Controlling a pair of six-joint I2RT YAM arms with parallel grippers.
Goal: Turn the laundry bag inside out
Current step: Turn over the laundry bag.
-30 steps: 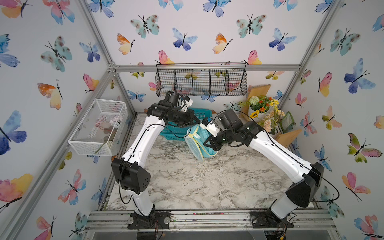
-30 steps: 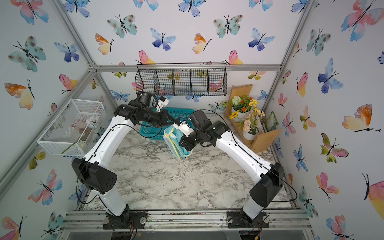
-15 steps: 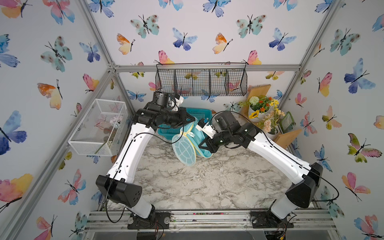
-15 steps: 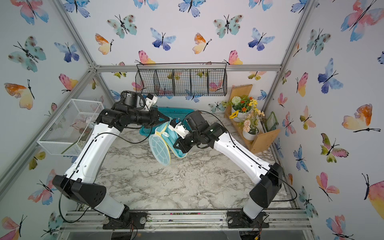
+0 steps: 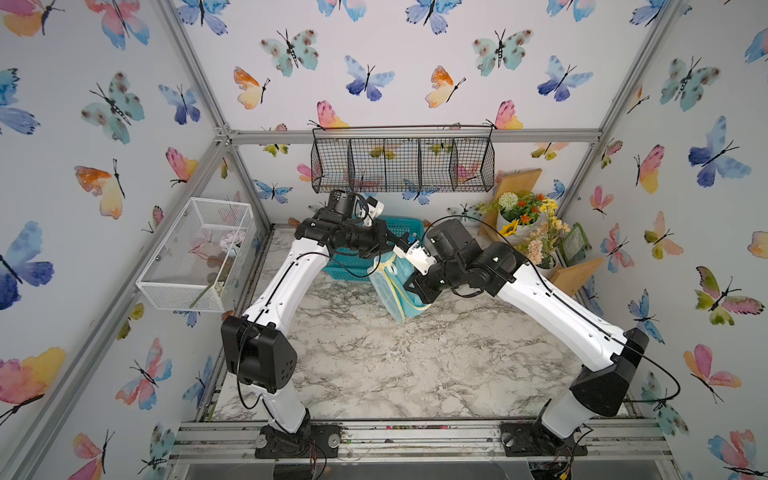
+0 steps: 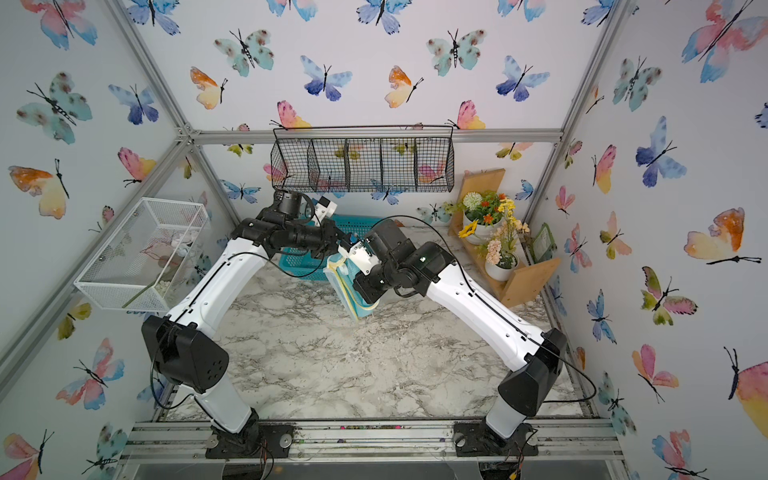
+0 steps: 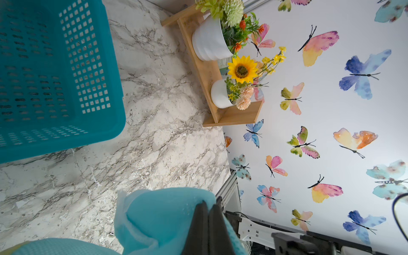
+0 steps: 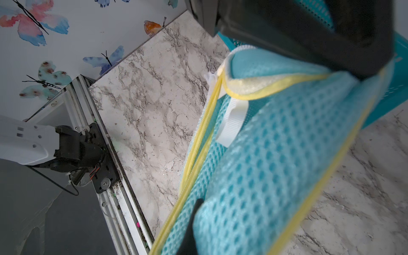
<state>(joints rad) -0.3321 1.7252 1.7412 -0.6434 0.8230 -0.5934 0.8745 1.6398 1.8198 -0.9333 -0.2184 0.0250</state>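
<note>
The laundry bag (image 5: pixel 392 289) is light-turquoise mesh with yellow piping. It hangs edge-on above the marble table (image 5: pixel 374 365) in both top views, held between my two arms. My left gripper (image 5: pixel 386 251) pinches its upper edge. In the left wrist view the dark jaws (image 7: pixel 207 205) are shut tight on a fold of turquoise fabric (image 7: pixel 163 216). My right gripper (image 5: pixel 409 291) grips the bag's side lower down. In the right wrist view only one dark finger (image 8: pixel 193 220) shows, and mesh (image 8: pixel 265 159) covers the other. A white loop (image 8: pixel 231 123) lies by the yellow seam.
A rigid teal slotted basket (image 5: pixel 353 266) stands on the table right behind the bag. A wooden shelf with flower pots (image 5: pixel 528 232) fills the back right corner. A black wire basket (image 5: pixel 403 164) hangs on the back wall, and a white wire bin (image 5: pixel 195 253) on the left wall.
Half a second ago my left arm was swung out to the left and the bag's round end was splayed open. It has come back right and the bag hangs narrow again.
</note>
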